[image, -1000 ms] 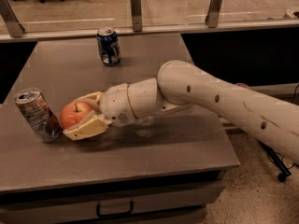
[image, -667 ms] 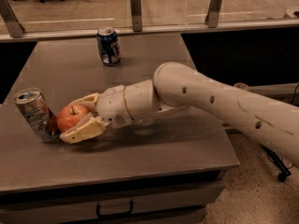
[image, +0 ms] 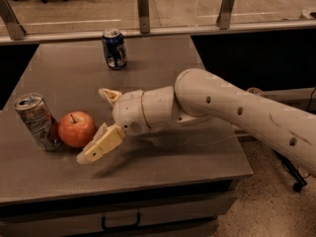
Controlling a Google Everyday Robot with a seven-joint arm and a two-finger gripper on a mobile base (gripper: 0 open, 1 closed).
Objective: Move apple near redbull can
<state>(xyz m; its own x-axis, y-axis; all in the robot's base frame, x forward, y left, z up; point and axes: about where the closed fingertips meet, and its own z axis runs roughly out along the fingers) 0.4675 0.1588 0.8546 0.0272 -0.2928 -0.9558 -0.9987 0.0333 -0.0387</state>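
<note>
The apple (image: 76, 129) sits at the left of the table (image: 158, 63), against the redbull can (image: 36, 121). The gripper (image: 97, 125) is just right of it, fingers apart and holding nothing.

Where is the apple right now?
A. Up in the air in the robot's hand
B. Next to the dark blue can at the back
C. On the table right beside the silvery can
C: the apple sits on the table right beside the redbull can, and the gripper is open next to it, not holding it.
</note>
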